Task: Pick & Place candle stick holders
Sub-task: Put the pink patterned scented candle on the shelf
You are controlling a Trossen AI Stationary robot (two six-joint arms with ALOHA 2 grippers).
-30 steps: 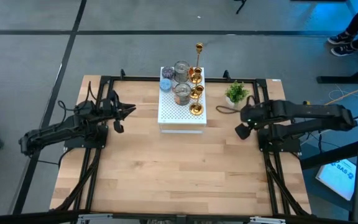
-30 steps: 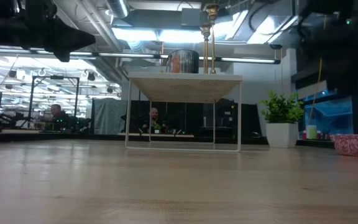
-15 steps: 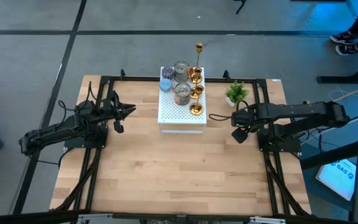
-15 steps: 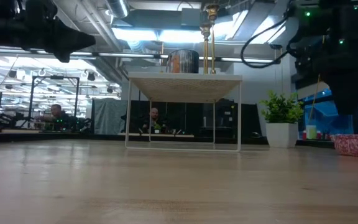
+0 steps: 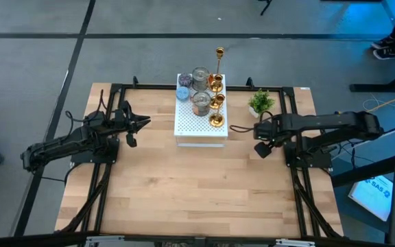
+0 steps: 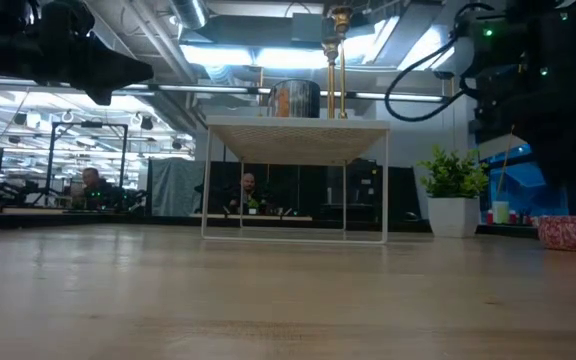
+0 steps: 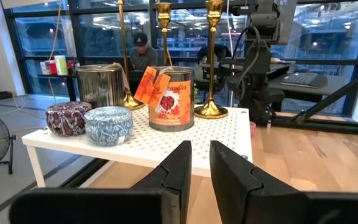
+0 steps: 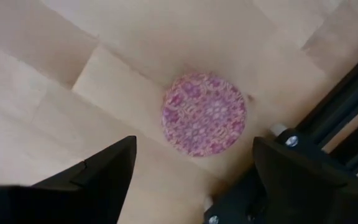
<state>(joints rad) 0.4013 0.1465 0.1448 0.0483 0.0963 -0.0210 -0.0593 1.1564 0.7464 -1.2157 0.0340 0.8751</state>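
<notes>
Nearest the bottom of the high view is a wide stretch of wooden table [image 5: 197, 192], and no holder stands on it.

Further up, at mid-left, the left gripper [image 5: 141, 122] waits with its fingers nearly together, holding nothing; its wrist view shows them with only a narrow gap between.

At mid-right the right gripper [image 5: 260, 145] hangs above the table's right side, jaws spread wide and empty. In its wrist view a small round pink patterned tin [image 8: 204, 115] lies on the wood between the two fingers [image 8: 92, 174] — below them, not touched, close to the black frame at the table's edge.

Beyond the grippers, at upper centre, the white perforated box [image 5: 201, 123] carries the rest: the gold candle stick holders [image 5: 216, 103] in a row along its right side with the tall thin one [image 5: 219, 62] at the far end, two silvery cups [image 5: 200, 101], and a small blue tin [image 5: 183, 92] with a purple one behind. The green potted plant [image 5: 260, 103] stands just right of the box.

As I judge it, the task is barely begun — every gold holder is on the box, none gripped. The right arm seems poised to pick up the pink tin; the rest is left to do.
</notes>
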